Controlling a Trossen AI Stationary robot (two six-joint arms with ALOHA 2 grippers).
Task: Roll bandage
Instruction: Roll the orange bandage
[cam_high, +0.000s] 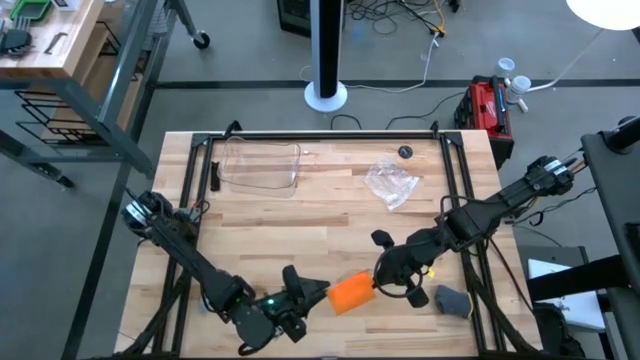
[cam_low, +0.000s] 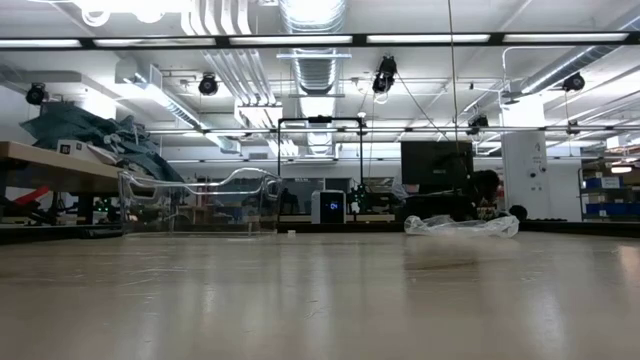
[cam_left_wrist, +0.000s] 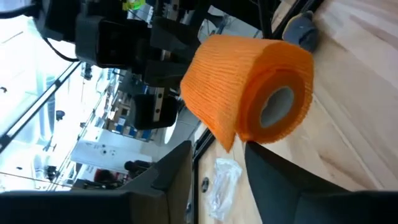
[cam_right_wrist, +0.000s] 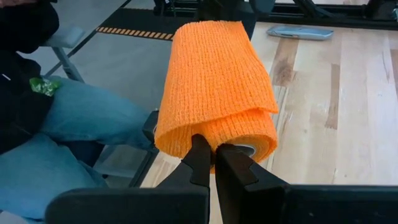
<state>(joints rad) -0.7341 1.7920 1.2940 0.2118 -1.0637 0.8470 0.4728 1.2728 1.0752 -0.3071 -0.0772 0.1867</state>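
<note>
Both grippers meet at the bandage (cam_high: 350, 292) near the table's (cam_high: 320, 210) front edge, a little right of its middle. Seen from above, the left gripper (cam_high: 318, 291) reaches in from the left edge and the right gripper (cam_high: 382, 283) from the right edge. The roll's long axis lies roughly along the front edge, one end toward each gripper. A clear tray (cam_high: 262, 166) sits near the back edge, crumpled plastic wrap (cam_high: 391, 183) lies right of it, and a grey bar (cam_high: 452, 299) lies near the front right corner.

At table height, only the tray (cam_low: 200, 205) and the wrap (cam_low: 462, 226) show, far across the table; the bandage and grippers are out of sight.

From the left wrist, the bandage (cam_left_wrist: 252, 93) hangs above the table with its open core facing the camera. The left fingers (cam_left_wrist: 280, 180) stand apart below it, not touching it.

From the right wrist, the right gripper (cam_right_wrist: 213, 163) is pinched together on the roll's near end, beside the core. A loose flap drapes over the roll (cam_right_wrist: 214, 93). A person's legs in jeans (cam_right_wrist: 68, 130) show beyond the table.

No readable writing shows.
</note>
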